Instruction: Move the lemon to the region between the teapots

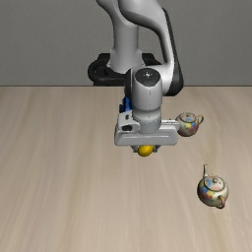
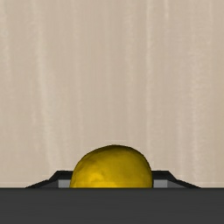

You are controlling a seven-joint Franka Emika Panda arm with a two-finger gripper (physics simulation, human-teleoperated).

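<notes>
One teapot [image 1: 189,122] just beside gripper [image 1: 145,146], second teapot [image 1: 213,189] farther off on wood table [image 1: 49,177]. Gripper pinches round yellow lemon [image 2: 110,168].

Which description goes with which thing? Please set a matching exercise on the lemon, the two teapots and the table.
Things:
1 lemon
2 teapot nearer the arm's base
3 teapot farther from the base
4 table

Descriptions:
a pale wood grain
b close beside the gripper, on the exterior view's right
c yellow, right under the gripper
d standing well apart from the gripper

Pairs: 1-c, 2-b, 3-d, 4-a
</notes>
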